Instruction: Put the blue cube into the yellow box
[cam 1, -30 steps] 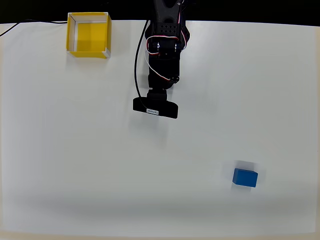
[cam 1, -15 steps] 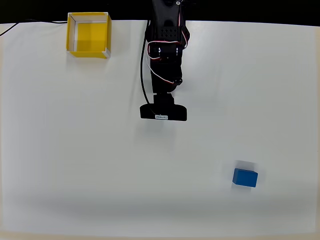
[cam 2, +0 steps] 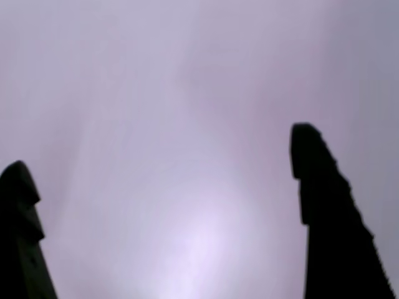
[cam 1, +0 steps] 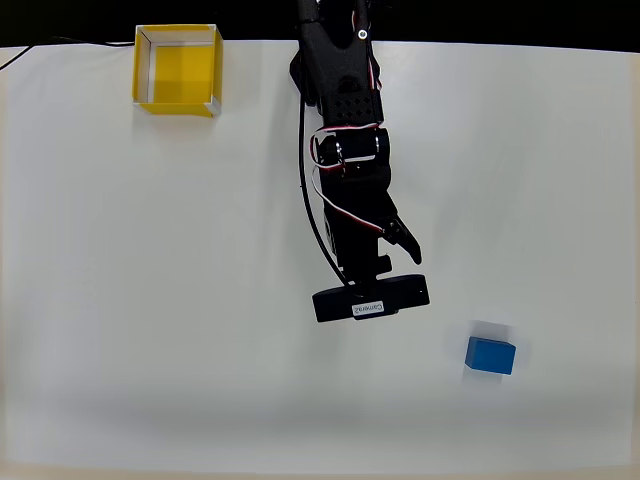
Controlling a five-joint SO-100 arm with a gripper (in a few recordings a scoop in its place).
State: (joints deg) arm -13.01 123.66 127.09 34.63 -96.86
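Seen through the wrist camera, the tool (cam 2: 165, 180) has its two dark fingers (cam 2: 324, 212) spread wide apart, gripping nothing, with only blurred pale desk between them. From overhead, the black arm (cam 1: 345, 150) reaches over the white desk (cam 1: 150, 300). The blue cube (cam 1: 490, 355) sits near, lower right. The yellow box (cam 1: 177, 68) stands well apart, upper left.

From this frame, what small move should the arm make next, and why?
Probably carry the end effector further toward the lower right of the overhead view, over the cube. The fingers stand apart with nothing between them, and the cube sits untouched on the table, far from the box.
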